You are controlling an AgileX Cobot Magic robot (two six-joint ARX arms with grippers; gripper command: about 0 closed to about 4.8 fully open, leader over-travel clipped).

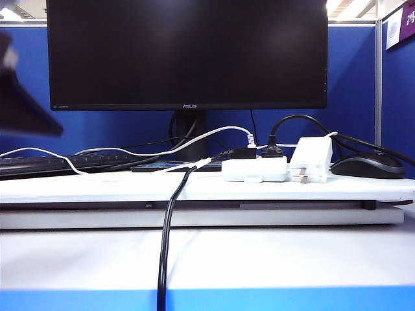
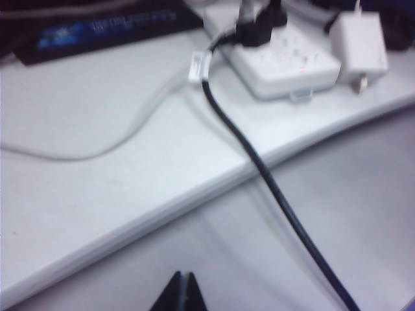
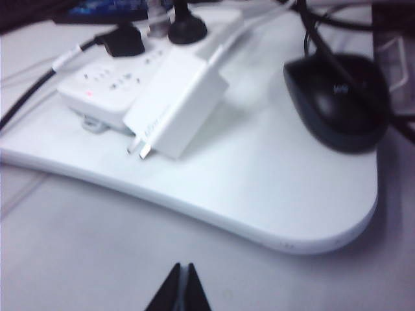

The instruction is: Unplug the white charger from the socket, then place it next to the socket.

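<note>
Both grippers, left (image 2: 182, 293) and right (image 3: 179, 288), hang near you, closed, empty; white charger (image 3: 178, 107) seems unplugged, leaning right of the socket (image 3: 130, 81); withdraw gently.

White charger (image 3: 178, 107), white socket (image 3: 113, 91), black mouse (image 3: 340, 100), blue partition (image 1: 130, 71).

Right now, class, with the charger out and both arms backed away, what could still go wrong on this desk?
1. The charger leans tilted against the socket, prongs bared; it may tip over.
2. Its cable runs near the mouse, so moving either could drag the other.
3. The black cable hangs over the board's edge ahead of the shut left gripper; the right gripper is shut too.
</note>
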